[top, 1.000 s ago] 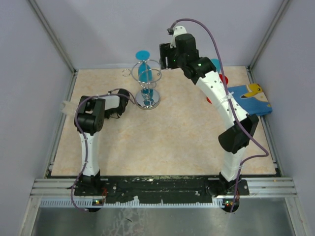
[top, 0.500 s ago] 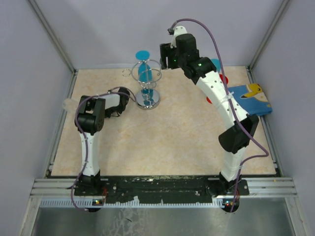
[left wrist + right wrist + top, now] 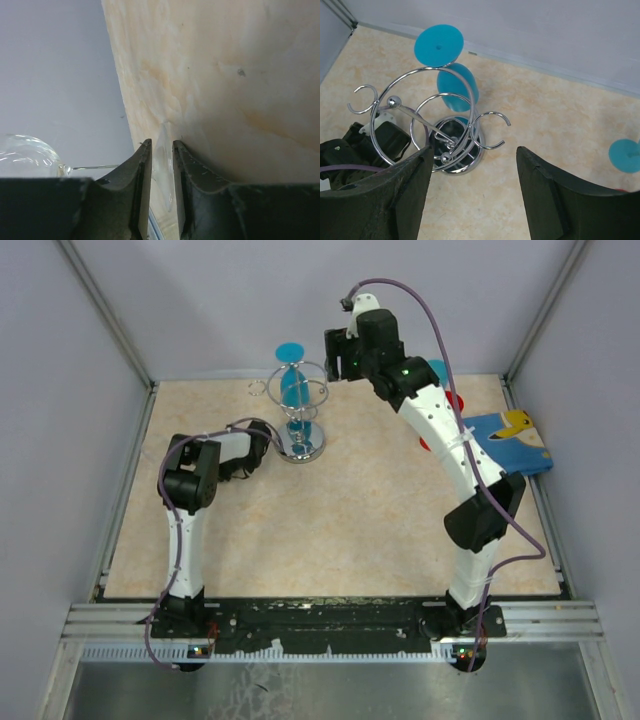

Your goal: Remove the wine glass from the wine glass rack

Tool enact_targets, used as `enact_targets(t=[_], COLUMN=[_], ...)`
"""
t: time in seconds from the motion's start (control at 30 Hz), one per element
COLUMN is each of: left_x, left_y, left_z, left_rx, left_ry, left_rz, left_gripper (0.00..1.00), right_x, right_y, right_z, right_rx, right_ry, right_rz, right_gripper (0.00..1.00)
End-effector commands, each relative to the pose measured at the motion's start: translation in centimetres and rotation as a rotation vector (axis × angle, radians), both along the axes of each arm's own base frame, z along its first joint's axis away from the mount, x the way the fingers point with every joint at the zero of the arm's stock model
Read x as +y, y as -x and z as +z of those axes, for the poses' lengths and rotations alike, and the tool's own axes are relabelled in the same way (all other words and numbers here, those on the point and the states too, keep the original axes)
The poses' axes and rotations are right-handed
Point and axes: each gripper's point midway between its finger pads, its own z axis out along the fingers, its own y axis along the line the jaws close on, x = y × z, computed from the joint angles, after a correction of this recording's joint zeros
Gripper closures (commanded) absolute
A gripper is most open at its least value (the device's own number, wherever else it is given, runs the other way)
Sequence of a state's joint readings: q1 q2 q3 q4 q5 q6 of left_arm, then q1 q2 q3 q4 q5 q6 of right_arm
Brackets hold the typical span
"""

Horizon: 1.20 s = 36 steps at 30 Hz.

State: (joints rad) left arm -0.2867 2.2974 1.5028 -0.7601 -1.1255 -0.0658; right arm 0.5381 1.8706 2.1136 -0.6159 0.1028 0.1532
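As the left gripper [image 3: 161, 145] parted its jaws slightly around the clear wine glass [image 3: 25, 155] at lower left, we called it released; right gripper [image 3: 473, 150] hung spread.

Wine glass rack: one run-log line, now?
left pincer: narrow gap around clear glass foot, grip unclear | right pincer: open, clear of rack | blue glass: on rack
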Motion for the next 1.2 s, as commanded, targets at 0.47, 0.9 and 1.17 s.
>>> enact_targets(t=[0.47,0.9,1.17], left_x=[-2.8,-3.3,-2.1], left_y=[0.8,1.1,0.5], left_z=[-5.3,-6.6,-6.7], left_rx=[0.002,0.034,0.043], left_ry=[0.187,0.192,0.157], left_rz=[0.028,0.022,0.030], left_gripper=[0.73,0.90,1.00], right_x=[-1.0,-1.5,-2.0], right_y=[0.8,0.7,0.9], right_z=[4.2,3.8,3.5], right_rx=[-0.098,-0.099,-0.101], right_ry=[-0.047,-0.034,-0.020], right_rz=[-0.002,-0.013,-0.018], right_gripper=[0.33,0.32,0.32])
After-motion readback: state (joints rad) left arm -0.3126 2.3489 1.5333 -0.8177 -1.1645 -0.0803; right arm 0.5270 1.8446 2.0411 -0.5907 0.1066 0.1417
